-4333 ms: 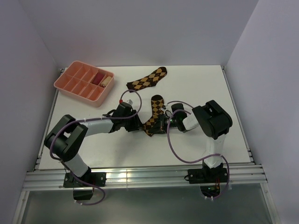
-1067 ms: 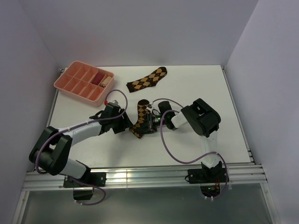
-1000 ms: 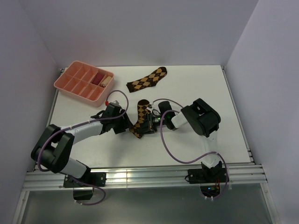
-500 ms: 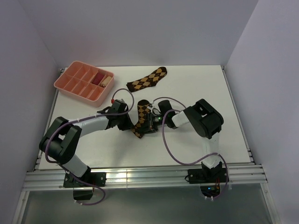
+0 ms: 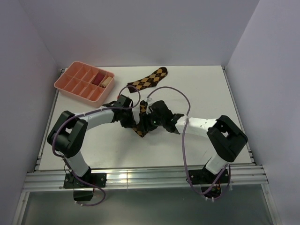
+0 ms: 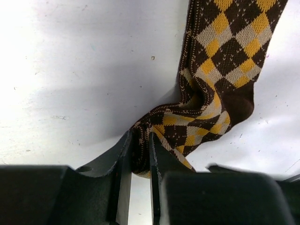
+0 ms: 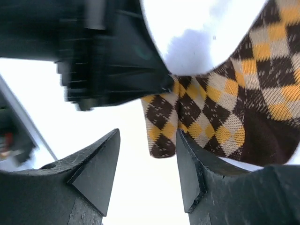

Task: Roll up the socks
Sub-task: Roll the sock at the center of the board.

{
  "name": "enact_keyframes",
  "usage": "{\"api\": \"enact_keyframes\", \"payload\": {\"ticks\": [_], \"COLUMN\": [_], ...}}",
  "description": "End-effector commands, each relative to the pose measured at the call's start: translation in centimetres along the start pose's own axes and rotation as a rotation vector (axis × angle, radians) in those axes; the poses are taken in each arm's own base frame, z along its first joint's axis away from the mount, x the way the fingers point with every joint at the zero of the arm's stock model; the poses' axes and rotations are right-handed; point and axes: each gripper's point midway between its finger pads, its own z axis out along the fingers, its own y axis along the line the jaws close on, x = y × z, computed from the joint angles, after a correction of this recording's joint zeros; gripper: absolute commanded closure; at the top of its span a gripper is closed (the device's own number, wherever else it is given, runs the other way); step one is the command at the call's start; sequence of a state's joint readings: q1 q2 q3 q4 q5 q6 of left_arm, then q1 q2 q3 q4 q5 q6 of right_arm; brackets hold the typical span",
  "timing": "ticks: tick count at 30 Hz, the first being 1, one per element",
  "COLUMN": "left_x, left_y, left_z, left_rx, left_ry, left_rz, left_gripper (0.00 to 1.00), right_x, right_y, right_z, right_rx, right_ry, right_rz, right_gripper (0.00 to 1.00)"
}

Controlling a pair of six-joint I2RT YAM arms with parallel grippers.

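One argyle sock, dark brown with tan-orange diamonds, lies crumpled at the table's middle between my two grippers. My left gripper is shut on a bunched fold of this sock, with the fabric pinched between its fingers. My right gripper stands open just right of it. The sock's end reaches into the gap between the right fingers without being clamped. The left gripper's dark body shows close by in the right wrist view. The other sock lies flat further back.
A pink divided tray stands at the back left and holds a reddish roll and a beige roll. White walls close in the table on the left, back and right. Cables loop over both arms.
The left gripper moved slightly left and shut on the sock's fold. The right gripper opened and let go of the sock, and its arm now lies stretched lower across the table.
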State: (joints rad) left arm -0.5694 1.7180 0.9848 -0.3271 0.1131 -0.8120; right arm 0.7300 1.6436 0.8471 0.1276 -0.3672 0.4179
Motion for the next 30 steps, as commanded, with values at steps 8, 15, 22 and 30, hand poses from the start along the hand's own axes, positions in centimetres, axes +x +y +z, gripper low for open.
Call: {"api": "enact_keyframes", "payload": {"ticks": [8, 15, 22, 30], "left_x": [0.6, 0.5, 0.5, -0.5], "left_y": [0.9, 0.6, 0.5, -0.3], "left_z": [0.7, 0.8, 0.9, -0.2], "left_rx": [-0.059, -0.052, -0.052, -0.022], "left_ry": [0.052, 0.059, 0.066, 0.018], "left_rz": [0.062, 0.067, 0.073, 0.063], "left_gripper": [0.89, 0.89, 0.89, 0.77], "right_x": [-0.8, 1.0, 1.3, 3.4], "right_y": [-0.1, 0.4, 0.6, 0.2], "right_z": [0.4, 2.1, 2.8, 3.5], "right_rx": [0.328, 0.371, 0.424, 0.381], "right_ry": [-0.074, -0.046, -0.050, 0.014], "right_rz": [-0.390, -0.474, -0.531, -0.500], "right_gripper": [0.41, 0.46, 0.50, 0.99]}}
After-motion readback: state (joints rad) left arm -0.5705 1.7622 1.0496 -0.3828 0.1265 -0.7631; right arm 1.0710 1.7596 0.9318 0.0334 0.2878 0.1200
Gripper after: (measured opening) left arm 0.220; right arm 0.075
